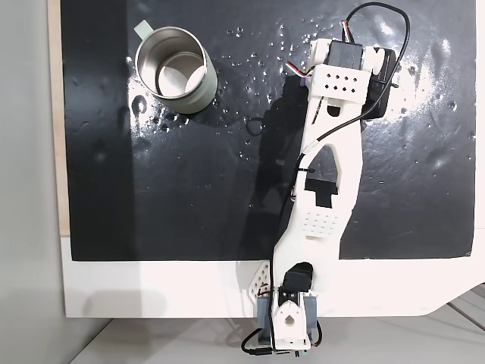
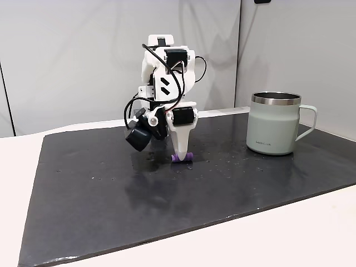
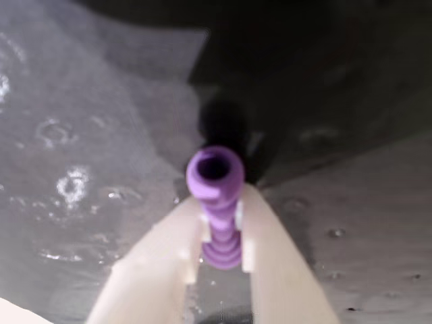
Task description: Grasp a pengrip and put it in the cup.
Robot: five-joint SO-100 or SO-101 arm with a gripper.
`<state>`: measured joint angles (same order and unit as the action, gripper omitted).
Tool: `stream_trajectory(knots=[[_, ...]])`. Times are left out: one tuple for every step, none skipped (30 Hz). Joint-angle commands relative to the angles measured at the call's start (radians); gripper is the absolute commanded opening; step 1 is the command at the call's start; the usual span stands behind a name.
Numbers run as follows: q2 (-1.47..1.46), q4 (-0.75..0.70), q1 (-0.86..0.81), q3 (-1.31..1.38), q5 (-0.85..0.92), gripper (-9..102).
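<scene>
Pale cream fingers (image 3: 169,263) of my tool (image 3: 221,236) sit closest to the wrist lens, pinching the small purple ribbed tube of the pengrip (image 3: 217,202) from both sides, its hollow end facing the camera. From the side fixed view, my tool (image 2: 182,156) points straight down and the pengrip (image 2: 182,158) lies on the black, speckled mat (image 2: 111,194) that covers the white desk (image 2: 289,233). Well apart to the right in that view stands the pale grey-green metal cup (image 2: 276,123), upright, steel-rimmed, its handle turned away from my arm.
</scene>
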<state>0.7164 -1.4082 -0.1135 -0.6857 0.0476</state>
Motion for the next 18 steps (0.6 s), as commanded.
stream_trajectory(knots=[[0.172,-0.080,0.015,0.035,-0.031,0],[0.218,-0.103,0.020,0.035,-0.034,0],[0.262,-0.127,0.025,0.032,-0.038,0],[0.307,-0.150,0.028,0.028,-0.041,0],[0.351,-0.170,0.029,0.020,-0.044,0],[0.394,-0.190,0.031,0.012,-0.044,0],[0.433,-0.209,0.032,0.005,-0.046,0],[0.469,-0.230,0.034,0.003,-0.046,0],[0.505,-0.252,0.035,0.003,-0.046,0],[0.540,-0.272,0.035,0.002,-0.046,0],[0.581,-0.278,0.035,-0.015,-0.046,0],[0.621,-0.279,0.032,-0.038,-0.049,0],[0.660,-0.279,0.028,-0.063,-0.051,0],[0.696,-0.279,0.023,-0.087,-0.052,0],[0.730,-0.281,0.021,-0.107,-0.052,0],[0.758,-0.281,0.020,-0.126,-0.052,0],[0.781,-0.281,0.020,-0.140,-0.052,0],[0.799,-0.281,0.020,-0.149,-0.052,0]])
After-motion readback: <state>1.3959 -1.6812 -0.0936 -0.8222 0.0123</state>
